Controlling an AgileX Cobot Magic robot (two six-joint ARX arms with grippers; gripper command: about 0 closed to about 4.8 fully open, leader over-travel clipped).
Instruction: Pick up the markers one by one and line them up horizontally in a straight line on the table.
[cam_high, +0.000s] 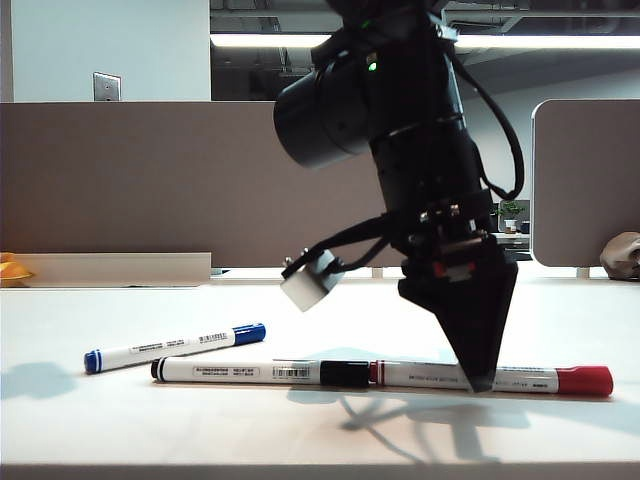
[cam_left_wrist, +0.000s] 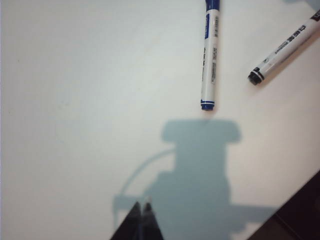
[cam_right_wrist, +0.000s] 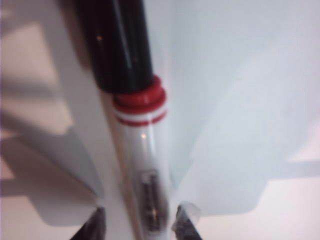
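Exterior view: right gripper (cam_high: 481, 385) open astride red marker (cam_high: 490, 378); left gripper (cam_left_wrist: 142, 210) closed.

White tabletop (cam_left_wrist: 75, 100), plain. Blue-banded marker (cam_left_wrist: 209, 60), lying flat. Black-banded marker (cam_left_wrist: 285, 47), lying at a slant, near the blue one, not touching. Left end effector (cam_left_wrist: 142, 217), fingertips pressed together above the tabletop, apart from both markers; its shadow (cam_left_wrist: 200, 170) beside it.

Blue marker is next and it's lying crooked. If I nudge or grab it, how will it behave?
The blue marker is a round, slim barrel lying flat on the table, so a sideways nudge will probably roll it. It looks rigid and light, likely an easy lift. The smooth barrel may slip or pivot if gripped off-centre. The right gripper stands open astride the red marker; the left gripper is shut.
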